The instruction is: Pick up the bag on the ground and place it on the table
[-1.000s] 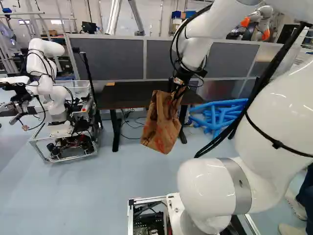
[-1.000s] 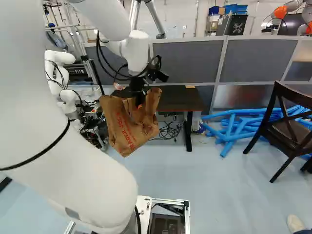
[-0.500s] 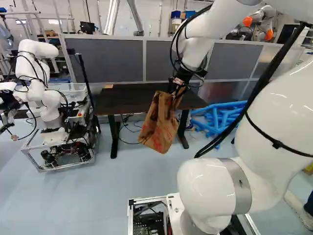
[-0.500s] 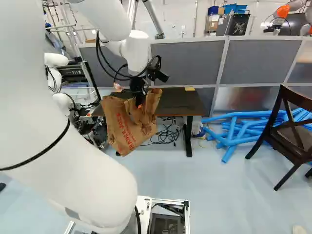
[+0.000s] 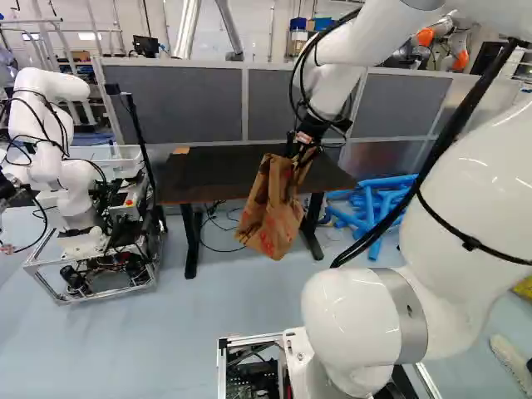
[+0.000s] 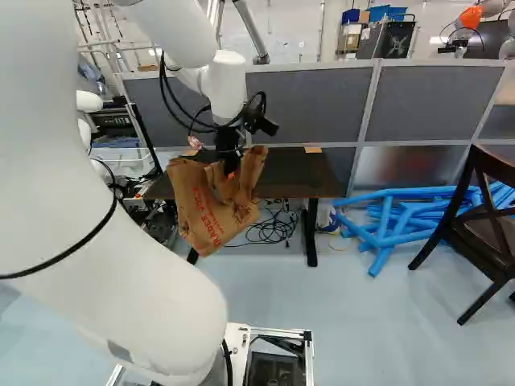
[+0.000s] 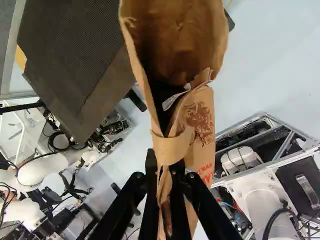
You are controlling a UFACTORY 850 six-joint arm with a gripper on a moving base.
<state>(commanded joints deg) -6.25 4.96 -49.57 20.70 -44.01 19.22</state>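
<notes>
Right now, the pale blue floor (image 5: 208,332) is spreading out ahead of me, and a grey-panelled divider (image 6: 322,100) is standing across it, behind everything I am working near. My white arm (image 6: 121,241) is reaching forward and over toward that divider. Another robot (image 5: 54,166), also white, is standing on a wheeled metal frame at the left of the left base view. Between it and a heap of blue tubes (image 6: 394,217), the dark bench (image 5: 216,166) is standing close against the divider. The tubes are lying on the floor beside the bench, and a dark wooden chair (image 6: 491,217) is standing at the right of the right base view. My brown paper bag (image 6: 211,213) is hanging off the floor, in front of the bench, its mouth gaping and its bottom dangling below the bench top. My tool (image 6: 230,169) is clamping the bag by its rim, paper bunching between both fingers. Thin black cables (image 6: 273,229) are lying tangled beneath the bench, and a small yellowish piece (image 6: 313,149) is resting near its back edge.
</notes>
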